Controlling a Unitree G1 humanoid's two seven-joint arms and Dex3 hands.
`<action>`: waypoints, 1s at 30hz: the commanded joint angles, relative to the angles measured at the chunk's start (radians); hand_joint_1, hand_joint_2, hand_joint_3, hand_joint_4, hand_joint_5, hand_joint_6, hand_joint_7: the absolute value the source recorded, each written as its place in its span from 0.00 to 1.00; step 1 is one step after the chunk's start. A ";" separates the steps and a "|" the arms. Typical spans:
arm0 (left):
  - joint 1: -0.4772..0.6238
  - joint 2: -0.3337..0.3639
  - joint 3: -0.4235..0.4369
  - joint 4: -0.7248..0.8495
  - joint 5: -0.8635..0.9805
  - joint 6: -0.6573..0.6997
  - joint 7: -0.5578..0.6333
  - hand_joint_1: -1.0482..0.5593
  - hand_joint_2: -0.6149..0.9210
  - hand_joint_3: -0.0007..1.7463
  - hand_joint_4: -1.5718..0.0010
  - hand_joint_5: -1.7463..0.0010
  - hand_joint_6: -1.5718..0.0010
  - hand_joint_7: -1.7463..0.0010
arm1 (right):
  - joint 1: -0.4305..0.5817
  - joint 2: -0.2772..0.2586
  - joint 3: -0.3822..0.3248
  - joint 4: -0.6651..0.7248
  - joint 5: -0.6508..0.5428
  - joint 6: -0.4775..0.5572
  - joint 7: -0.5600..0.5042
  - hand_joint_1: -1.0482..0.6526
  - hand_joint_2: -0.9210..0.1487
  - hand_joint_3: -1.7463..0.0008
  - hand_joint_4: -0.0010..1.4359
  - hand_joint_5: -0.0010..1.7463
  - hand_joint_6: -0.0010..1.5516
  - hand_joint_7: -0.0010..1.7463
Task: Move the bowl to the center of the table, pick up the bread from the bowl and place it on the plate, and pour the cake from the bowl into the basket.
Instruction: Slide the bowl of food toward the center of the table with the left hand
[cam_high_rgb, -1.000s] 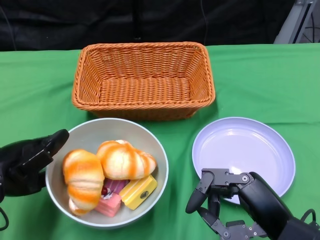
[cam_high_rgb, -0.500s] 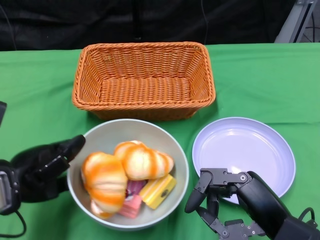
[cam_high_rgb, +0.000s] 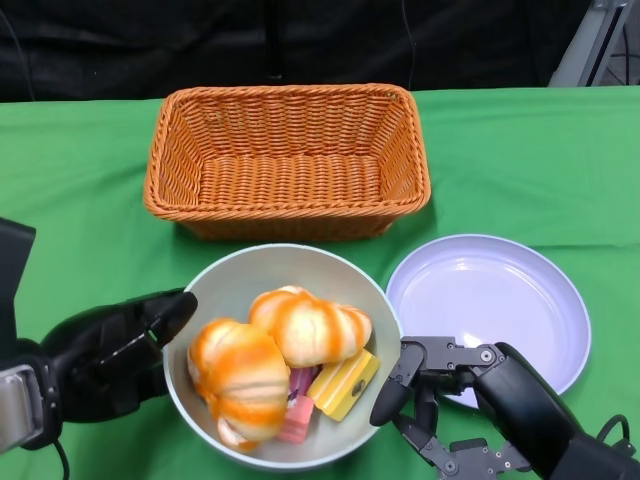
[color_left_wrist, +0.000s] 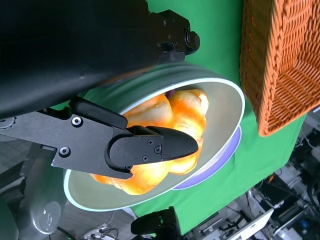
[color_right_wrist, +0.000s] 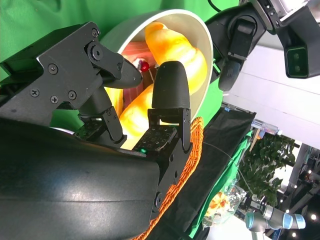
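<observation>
Nearest the robot: right hand (cam_high_rgb: 440, 400) low at the near edge, fingers nearly closed and half-curled, holding nothing, hovering just off the bowl's right rim and over the near edge of the plate. Right wrist view agrees: fingers only a little apart, bowl mouth ahead of them, no contact seen.

Left hand (cam_high_rgb: 115, 350) at the bowl's left side, fingers against the outer wall near the rim. Left wrist view shows one finger (color_left_wrist: 150, 147) across the bowl mouth and the rest under or behind the wall, so likely pushing the bowl, not gripping the rim.

Bowl (cam_high_rgb: 250, 268) sits near the table (cam_high_rgb: 80, 180) middle, just in front of the basket, right rim touching or overlapping the plate edge. Step 1 looks about done, judging by position.

Inside: two bread rolls (cam_high_rgb: 275, 345) on top, yellow cake piece (cam_high_rgb: 345, 385) and pink cake piece (cam_high_rgb: 297, 420) under them. Nothing taken out yet.

Plate (cam_high_rgb: 500, 290), lilac, right of bowl, nothing on it. Bread step not begun.

Farthest: wicker basket (cam_high_rgb: 288, 160), nothing in it. Pour step not begun.

Approx a third done; left: bread to plate, then cake to basket.
</observation>
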 joint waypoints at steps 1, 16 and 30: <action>0.012 0.015 -0.003 -0.015 0.009 -0.055 -0.006 0.31 1.00 0.22 1.00 1.00 1.00 1.00 | 0.003 -0.009 -0.006 0.000 0.003 -0.006 -0.004 0.61 0.39 0.42 0.53 1.00 0.52 0.66; 0.054 0.032 -0.053 0.070 0.414 -0.713 0.313 0.33 1.00 0.13 0.72 0.90 0.77 0.94 | 0.005 -0.008 -0.013 0.010 0.009 -0.032 -0.010 0.61 0.38 0.43 0.53 1.00 0.52 0.64; -0.027 -0.001 0.097 0.417 0.271 -1.216 0.229 0.57 1.00 0.15 0.36 0.78 0.35 0.88 | 0.006 -0.042 -0.052 0.013 0.021 -0.087 0.003 0.58 0.33 0.56 0.53 0.73 0.51 0.50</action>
